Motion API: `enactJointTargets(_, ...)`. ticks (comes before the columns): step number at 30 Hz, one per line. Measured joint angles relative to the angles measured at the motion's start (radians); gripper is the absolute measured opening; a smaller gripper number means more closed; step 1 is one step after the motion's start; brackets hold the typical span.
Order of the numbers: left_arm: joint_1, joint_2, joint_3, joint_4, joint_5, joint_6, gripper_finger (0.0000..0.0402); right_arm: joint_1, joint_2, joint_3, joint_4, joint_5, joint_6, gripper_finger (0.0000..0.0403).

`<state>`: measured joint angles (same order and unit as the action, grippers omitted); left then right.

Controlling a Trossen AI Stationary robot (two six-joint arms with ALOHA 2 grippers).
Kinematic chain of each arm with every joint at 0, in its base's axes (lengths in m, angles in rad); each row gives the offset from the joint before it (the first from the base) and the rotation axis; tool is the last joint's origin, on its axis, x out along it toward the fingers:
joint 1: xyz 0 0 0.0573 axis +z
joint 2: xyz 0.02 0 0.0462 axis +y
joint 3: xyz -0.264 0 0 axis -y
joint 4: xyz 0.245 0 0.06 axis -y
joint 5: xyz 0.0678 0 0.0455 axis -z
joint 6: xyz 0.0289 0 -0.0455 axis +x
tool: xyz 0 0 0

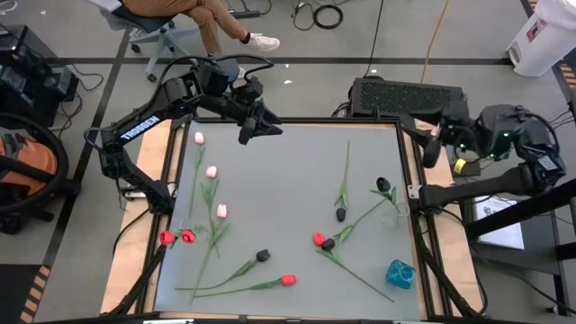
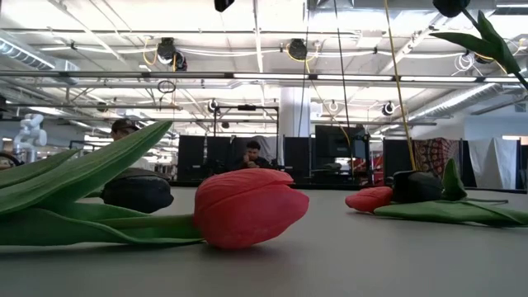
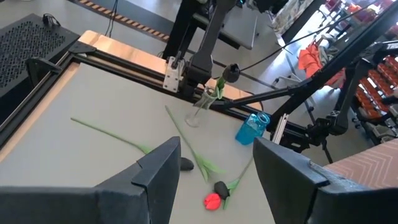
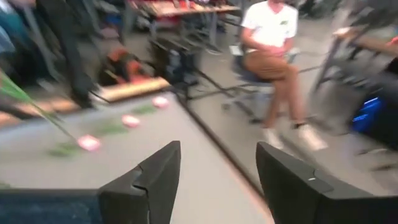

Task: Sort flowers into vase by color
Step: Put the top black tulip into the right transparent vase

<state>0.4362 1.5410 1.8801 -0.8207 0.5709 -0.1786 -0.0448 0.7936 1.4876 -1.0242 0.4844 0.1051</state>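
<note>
My left claw (image 1: 261, 126) hangs over the upper left of the bench (image 1: 288, 171) in the overhead frame, fingers half open and holding nothing. My right claw (image 1: 430, 144) waits off the bench's upper right edge, also half open and empty, judging by its own wrist view.

The flowers are scattered flat across the pale, matte surface. Three pink tulips (image 1: 211, 172) run down the left side, with two red heads (image 1: 177, 237) below them. A black tulip (image 1: 262, 256) and a red tulip (image 1: 288, 280) lie low in the centre. A red and black pair (image 1: 323, 241) sits to the right of centre, with another black head (image 1: 341, 214) above it. One black tulip (image 1: 383, 185) already stands in a clear glass vase (image 1: 393, 214) at the right edge, and a blue glass vase (image 1: 400, 274) stands empty at the lower right.

I judge the sorting barely begun, and I am between picks. Next I must drop onto a thin, springy green stem lying flush on the bench, which calls for a low, square pinch. The heads look smooth and plasticky, the leaves long and limp.
</note>
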Motion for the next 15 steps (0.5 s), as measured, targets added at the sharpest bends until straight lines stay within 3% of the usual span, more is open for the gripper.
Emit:
enactJointTargets(8,-0.001,0.000,0.000,0.000,0.000,-0.025,0.0208,-0.020,0.093,0.013,-0.012,0.260,-0.414,0.0201)
enactJointTargets(15,-0.007,0.000,0.000,0.000,-0.002,-0.025,0.0208,-0.154,0.148,0.013,-0.013,0.237,-0.477,0.0201)
